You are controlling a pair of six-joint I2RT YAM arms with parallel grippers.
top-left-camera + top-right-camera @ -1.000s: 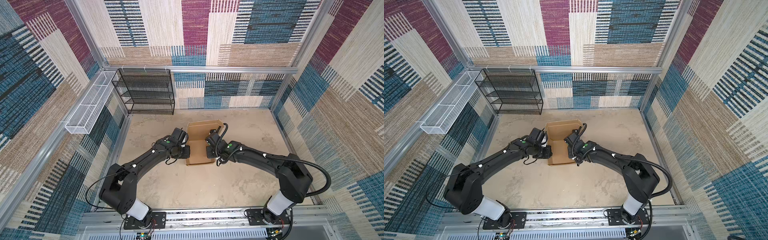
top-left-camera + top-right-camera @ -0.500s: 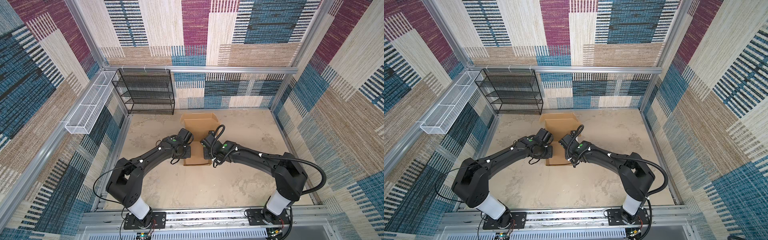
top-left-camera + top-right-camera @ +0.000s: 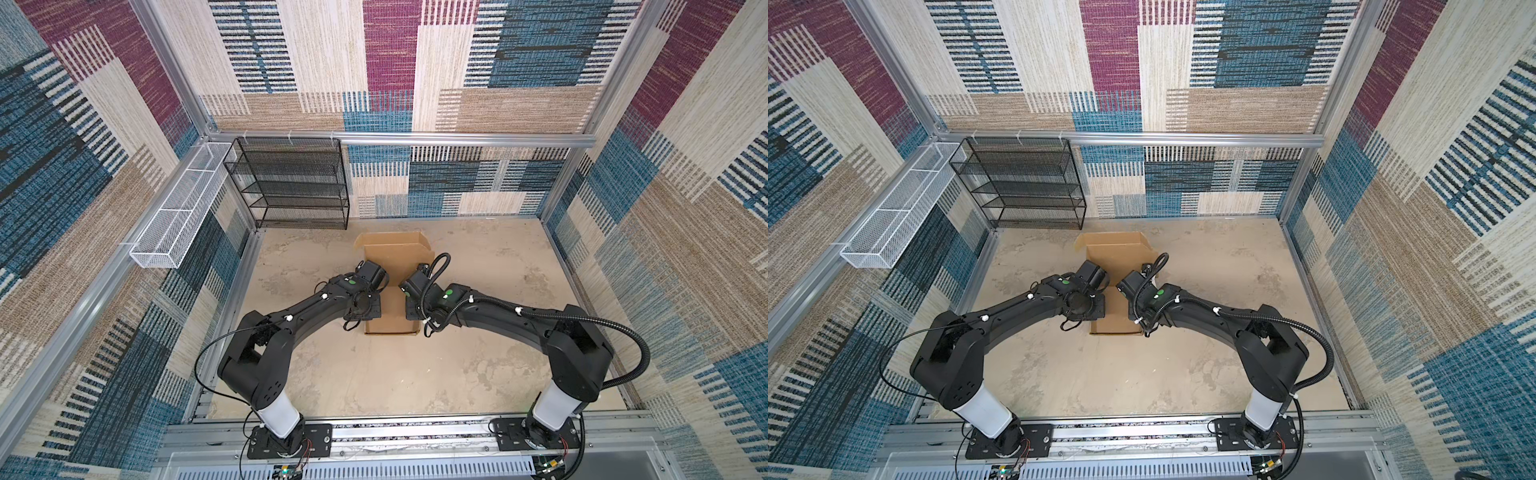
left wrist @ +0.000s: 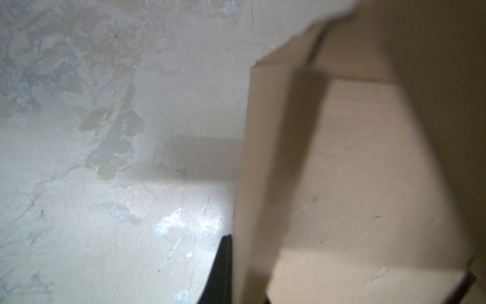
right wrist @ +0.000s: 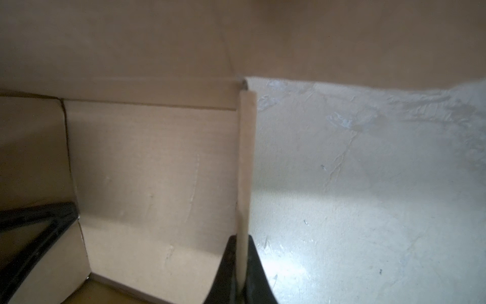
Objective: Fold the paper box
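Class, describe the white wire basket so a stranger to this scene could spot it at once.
Start at the black mesh shelf standing against the back wall. Just to its left, mounted on the side wall, hangs the white wire basket. It alone is white, long, narrow and off the floor.

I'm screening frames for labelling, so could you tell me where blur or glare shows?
Left wrist view: the paper box is soft and out of focus, with glare on the tabletop. Right wrist view: box sharper, strong tabletop glare. In both top views: sharp, evenly lit.
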